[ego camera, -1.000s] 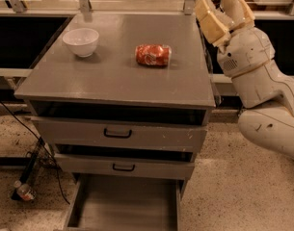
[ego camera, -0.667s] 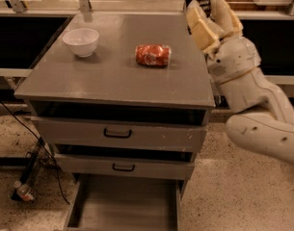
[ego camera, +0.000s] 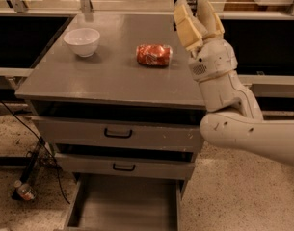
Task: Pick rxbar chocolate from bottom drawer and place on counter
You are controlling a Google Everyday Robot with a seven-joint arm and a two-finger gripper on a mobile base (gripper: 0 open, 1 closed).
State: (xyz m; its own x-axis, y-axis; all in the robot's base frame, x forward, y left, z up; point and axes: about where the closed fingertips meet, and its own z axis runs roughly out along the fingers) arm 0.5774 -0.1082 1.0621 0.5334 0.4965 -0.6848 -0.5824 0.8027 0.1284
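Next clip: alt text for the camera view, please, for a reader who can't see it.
The robot's gripper points upward at the right edge of a grey counter. On the counter sit a white bowl, back left, and a red soda can on its side near the middle. Below, the bottom drawer stands open, and no bar shows in its visible part.

Tool (ego camera: 197,14) points up at the desk's (ego camera: 108,78) right rear edge, near the red soda can (ego camera: 154,55), fingers (ego camera: 186,25) slightly apart, nothing between them. White arm (ego camera: 243,124) comes in from the right. White bowl (ego camera: 82,41) sits upright at back left of the desk, well apart from the can. Two upper drawers (ego camera: 118,133) with black handles sit slightly out. Bottom drawer (ego camera: 127,201) is pulled open, grey floor showing. Black cables (ego camera: 35,150) lie on the speckled floor at left.
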